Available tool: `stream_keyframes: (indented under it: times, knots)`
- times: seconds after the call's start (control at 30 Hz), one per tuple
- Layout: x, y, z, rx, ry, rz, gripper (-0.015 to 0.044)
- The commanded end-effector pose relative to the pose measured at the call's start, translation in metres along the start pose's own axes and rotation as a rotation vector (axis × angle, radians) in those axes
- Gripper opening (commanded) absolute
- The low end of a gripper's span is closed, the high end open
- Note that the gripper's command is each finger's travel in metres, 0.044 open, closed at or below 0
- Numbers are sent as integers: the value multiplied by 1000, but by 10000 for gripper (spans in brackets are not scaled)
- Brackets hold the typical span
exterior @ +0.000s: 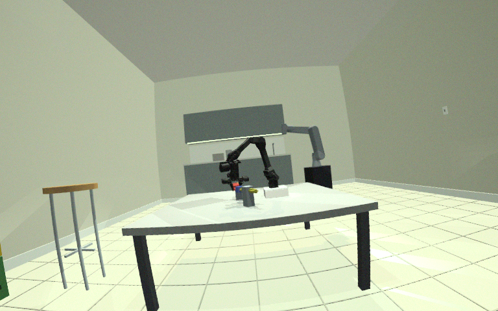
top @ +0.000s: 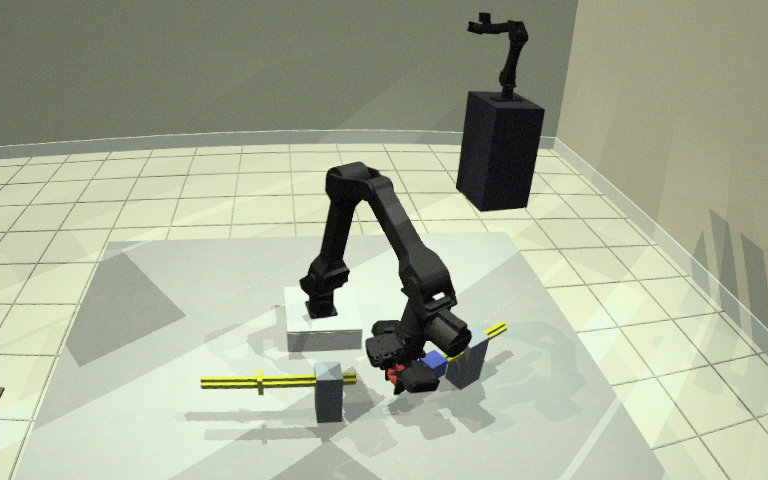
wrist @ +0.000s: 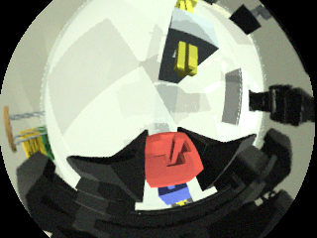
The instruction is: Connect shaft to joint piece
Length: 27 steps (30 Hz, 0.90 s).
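The red joint piece (wrist: 158, 171) (exterior: 236, 186) (top: 393, 374) is on the end of the fixed yellow shaft, joined by a blue part (top: 433, 361) (wrist: 173, 194). Its cross-shaped opening shows in the wrist view. My gripper (wrist: 162, 131) is shut on the red joint piece, one finger on each side. The fixed shaft (top: 497, 328) runs through its grey block (top: 467, 366). The second yellow shaft (top: 287, 380) (wrist: 186, 59) lies through the other grey block (top: 328, 401) (wrist: 170, 55) and carries a yellow collar (top: 259, 381). Its near end stands apart from the joint piece.
The arm's white base (top: 324, 339) (exterior: 275, 192) stands behind the two blocks. The arm rises from it and reaches over to the joint piece. The grey-white table (top: 156, 333) (exterior: 205, 216) carries it all. A stool (exterior: 70, 188) stands beyond the table's side.
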<state>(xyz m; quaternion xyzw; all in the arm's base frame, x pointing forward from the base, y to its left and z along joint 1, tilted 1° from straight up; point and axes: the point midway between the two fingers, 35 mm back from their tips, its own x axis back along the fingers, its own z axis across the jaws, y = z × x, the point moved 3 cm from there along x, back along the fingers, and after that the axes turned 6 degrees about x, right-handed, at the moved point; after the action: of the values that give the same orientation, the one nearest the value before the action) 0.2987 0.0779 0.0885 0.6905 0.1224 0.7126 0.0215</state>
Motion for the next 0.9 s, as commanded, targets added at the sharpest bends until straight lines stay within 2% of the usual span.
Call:
stream_keyframes:
  times: [0.0,0.87]
  knots:
    - [0,0,0,0,0,0,0]
    - [-20,7,-11,-200,27,358,0]
